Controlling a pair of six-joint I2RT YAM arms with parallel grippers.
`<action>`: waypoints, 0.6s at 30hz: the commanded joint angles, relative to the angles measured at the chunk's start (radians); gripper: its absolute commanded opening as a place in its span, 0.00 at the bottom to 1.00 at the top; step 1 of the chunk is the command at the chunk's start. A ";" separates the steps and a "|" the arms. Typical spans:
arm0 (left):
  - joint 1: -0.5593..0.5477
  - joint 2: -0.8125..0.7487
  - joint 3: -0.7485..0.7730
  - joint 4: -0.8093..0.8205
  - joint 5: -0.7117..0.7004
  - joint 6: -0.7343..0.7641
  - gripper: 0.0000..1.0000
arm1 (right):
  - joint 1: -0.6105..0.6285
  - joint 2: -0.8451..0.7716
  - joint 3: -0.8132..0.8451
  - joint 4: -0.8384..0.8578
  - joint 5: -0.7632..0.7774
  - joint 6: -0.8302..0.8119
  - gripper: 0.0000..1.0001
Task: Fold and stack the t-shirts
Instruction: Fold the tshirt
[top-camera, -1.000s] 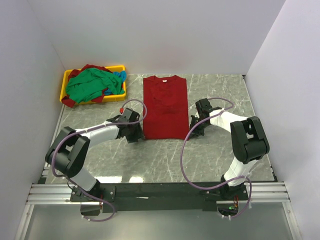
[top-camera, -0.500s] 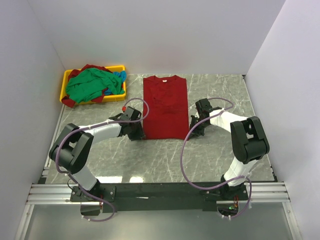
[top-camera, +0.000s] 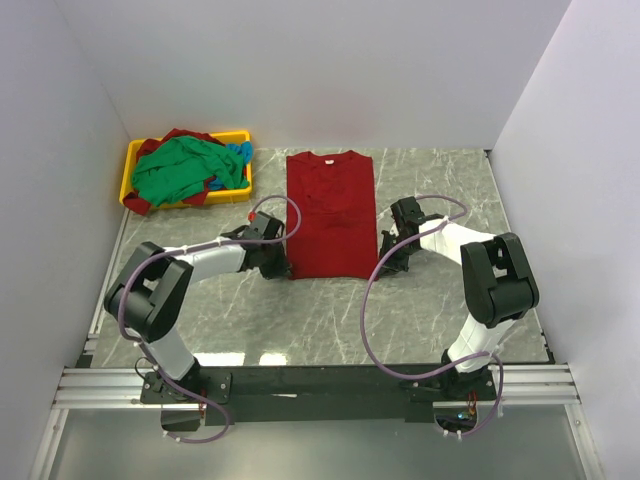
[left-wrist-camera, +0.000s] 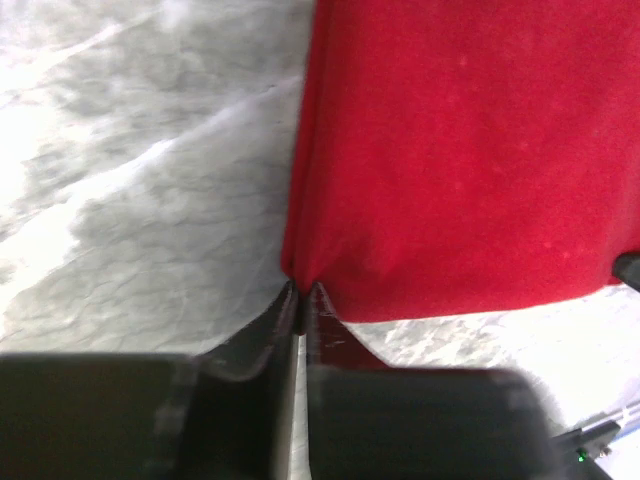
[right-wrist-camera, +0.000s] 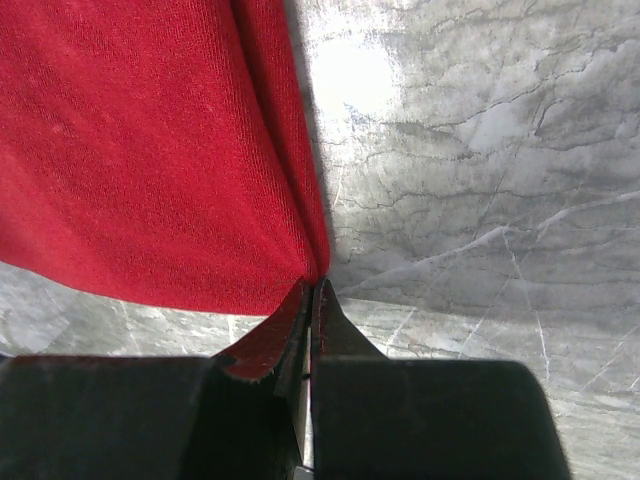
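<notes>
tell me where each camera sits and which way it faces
top external: above and behind the bases, facing down at the marble table, deep red t-shirt and yellow tray; both arms show whole.
left wrist: on the left arm, looking along the left gripper, shut on the t-shirt's near-left corner.
right wrist: on the right arm, looking along the right gripper, shut on the near-right corner.
shared: both wrist views show the t-shirt's near hem and the table.
</notes>
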 joint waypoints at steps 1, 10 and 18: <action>-0.002 0.053 -0.004 -0.016 0.005 0.025 0.02 | 0.007 0.004 0.000 -0.027 0.043 -0.027 0.00; -0.002 -0.076 0.011 -0.092 -0.058 0.032 0.00 | 0.007 -0.096 0.016 -0.095 0.072 -0.044 0.00; -0.002 -0.288 0.016 -0.204 -0.068 -0.004 0.01 | 0.007 -0.262 0.043 -0.213 0.117 -0.050 0.00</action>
